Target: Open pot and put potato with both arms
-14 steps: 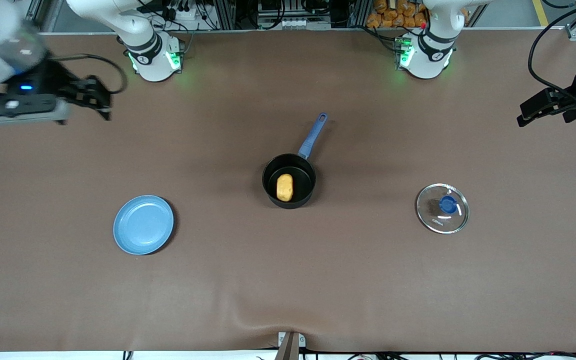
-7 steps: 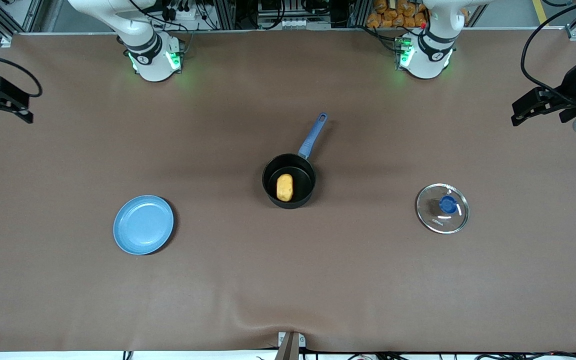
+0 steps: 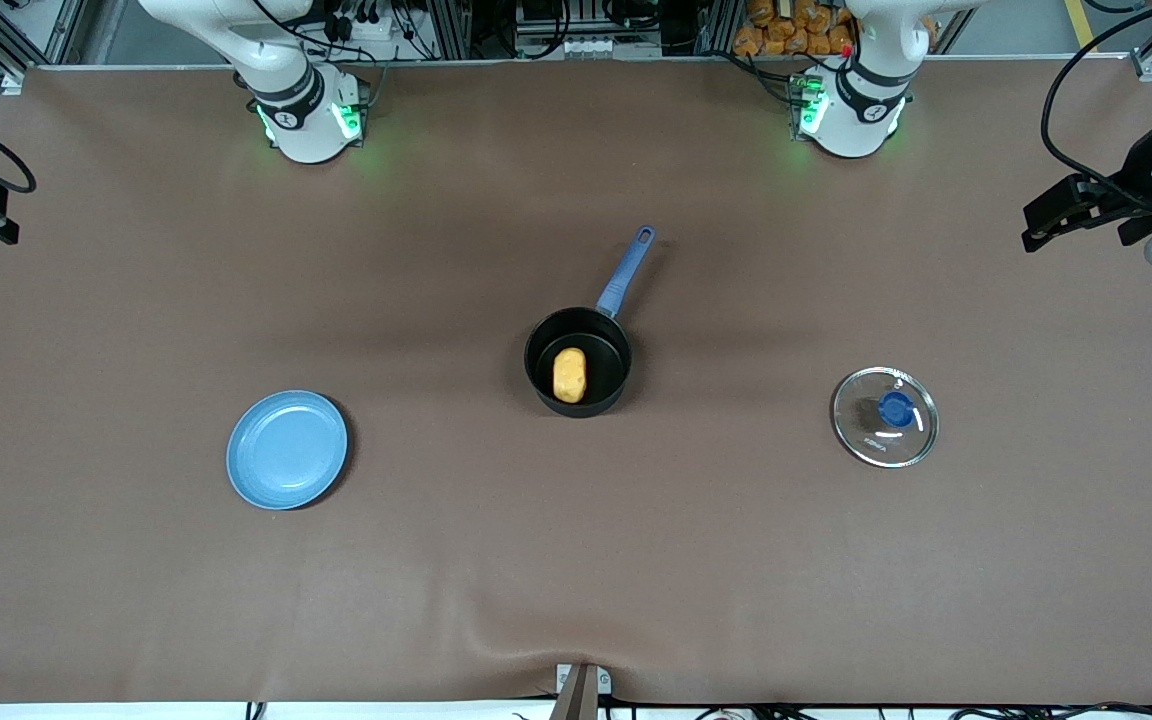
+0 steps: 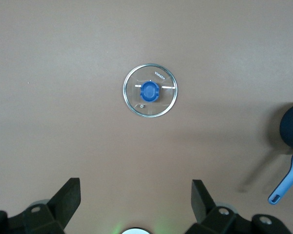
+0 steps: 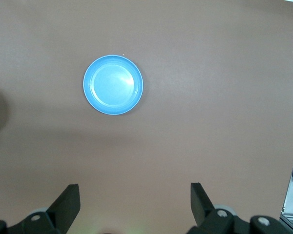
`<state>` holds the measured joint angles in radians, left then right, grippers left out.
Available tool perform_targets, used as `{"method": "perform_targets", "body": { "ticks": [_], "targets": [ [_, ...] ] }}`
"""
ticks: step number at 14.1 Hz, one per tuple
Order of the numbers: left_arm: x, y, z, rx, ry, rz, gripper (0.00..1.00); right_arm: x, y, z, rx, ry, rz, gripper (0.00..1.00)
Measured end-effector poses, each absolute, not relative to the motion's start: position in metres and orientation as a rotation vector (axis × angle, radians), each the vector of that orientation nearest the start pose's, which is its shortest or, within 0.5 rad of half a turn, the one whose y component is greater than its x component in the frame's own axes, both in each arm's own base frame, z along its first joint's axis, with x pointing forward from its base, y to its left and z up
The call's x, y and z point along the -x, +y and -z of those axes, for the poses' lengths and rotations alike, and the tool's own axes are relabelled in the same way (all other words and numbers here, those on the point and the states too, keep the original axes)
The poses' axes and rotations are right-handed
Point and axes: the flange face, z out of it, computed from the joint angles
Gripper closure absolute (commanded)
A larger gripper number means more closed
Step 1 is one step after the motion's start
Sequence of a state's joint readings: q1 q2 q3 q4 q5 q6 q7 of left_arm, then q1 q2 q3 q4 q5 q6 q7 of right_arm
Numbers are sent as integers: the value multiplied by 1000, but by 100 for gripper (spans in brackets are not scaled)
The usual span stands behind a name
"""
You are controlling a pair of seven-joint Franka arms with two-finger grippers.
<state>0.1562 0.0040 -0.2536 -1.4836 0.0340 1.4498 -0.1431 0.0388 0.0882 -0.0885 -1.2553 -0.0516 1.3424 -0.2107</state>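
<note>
Now our arms have drawn back and the job looks finished.

We hold the right gripper and left gripper spread wide, high over the table ends; the oval yellow potato lies in the lidless black saucepan, long axis running toward the camera, blue handle angled toward the bases; the clear glass lid rests apart.

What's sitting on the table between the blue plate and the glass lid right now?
The pot stands between the plate and the lid, slightly farther from the front camera than both, with the potato inside. The front view shows only bare table otherwise.
</note>
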Motion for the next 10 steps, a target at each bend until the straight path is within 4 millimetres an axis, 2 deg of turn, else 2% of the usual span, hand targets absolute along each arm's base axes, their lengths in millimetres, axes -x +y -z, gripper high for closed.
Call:
{"method": "perform_targets", "body": {
  "ticks": [3, 7, 10],
  "targets": [
    [-541, -48, -654, 3103, -79, -49, 0, -548, -37, -701, 3170, -217, 13, 0],
    [-541, -48, -654, 3103, -77, -50, 0, -533, -39, -683, 3158, -196, -20, 0],
    [-541, -49, -654, 3103, -74, -50, 0, -529, -38, -679, 3156, -194, -29, 0]
  ]
}}
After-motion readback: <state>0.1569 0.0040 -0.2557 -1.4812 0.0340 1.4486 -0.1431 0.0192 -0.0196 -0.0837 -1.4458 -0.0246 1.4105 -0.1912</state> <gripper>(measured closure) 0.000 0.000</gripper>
